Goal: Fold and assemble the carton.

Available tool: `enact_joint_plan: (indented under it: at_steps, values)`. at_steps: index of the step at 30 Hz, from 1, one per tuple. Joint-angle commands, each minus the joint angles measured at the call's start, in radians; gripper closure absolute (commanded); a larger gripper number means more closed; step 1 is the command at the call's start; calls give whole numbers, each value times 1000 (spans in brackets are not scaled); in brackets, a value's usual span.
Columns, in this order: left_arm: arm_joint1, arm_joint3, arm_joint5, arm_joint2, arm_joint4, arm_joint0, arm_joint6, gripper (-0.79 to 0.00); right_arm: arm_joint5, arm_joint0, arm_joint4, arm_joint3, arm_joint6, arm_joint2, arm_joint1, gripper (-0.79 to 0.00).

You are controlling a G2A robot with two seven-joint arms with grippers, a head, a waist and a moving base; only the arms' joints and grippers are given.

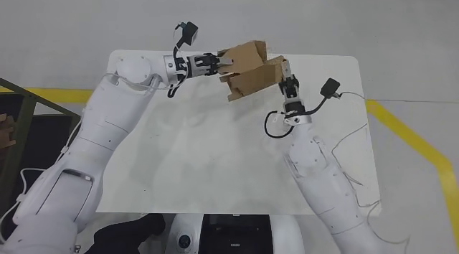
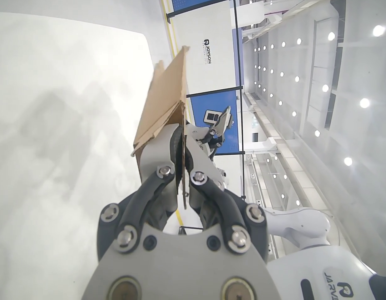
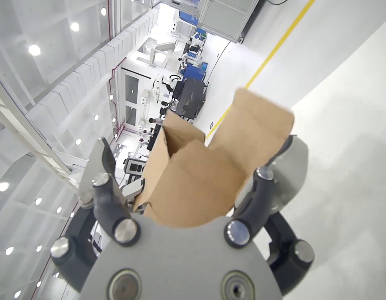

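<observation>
Carton (image 1: 247,71) aloft at 12 o'clock over table (image 1: 215,153), left gripper (image 2: 180,145) pinching one panel at its 9. Right gripper (image 1: 285,74) at 3 is spread; a push may twist it loose.

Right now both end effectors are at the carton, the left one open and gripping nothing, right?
No: the left end effector is shut on the carton, as the left wrist view shows. The right end effector is at it too.

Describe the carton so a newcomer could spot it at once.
Start at the white table and look along its far edge. Between the left tool and right tool is the carton: half-folded cardboard, the one brown thing above the tabletop.
</observation>
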Motion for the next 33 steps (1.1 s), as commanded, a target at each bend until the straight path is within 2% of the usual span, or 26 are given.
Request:
enact_joint_plan:
  at_steps: [1,6,14,19,26,30,33]
  values:
    - [2,-1,-15,-5,7,-1,-24,0,-5,-13,1,-11,10,24,3,-785]
    - [9,-2,-51,-16,43,-2,-99,0,-51,-50,6,-41,89,67,13,-785]
    - [24,2,-117,-26,87,1,-256,0,-179,-23,52,-16,515,121,43,-785]
    - [33,1,-185,-35,84,14,-351,0,-223,10,103,12,722,137,56,-785]
    - [40,-14,-192,-27,41,24,-453,0,-285,66,224,74,1043,132,73,-785]
    - [46,-38,-178,-18,-2,31,-467,0,-306,93,316,109,1169,115,77,-785]
    - [48,-43,-175,-19,-28,33,-470,0,-329,105,349,126,1193,117,78,-785]
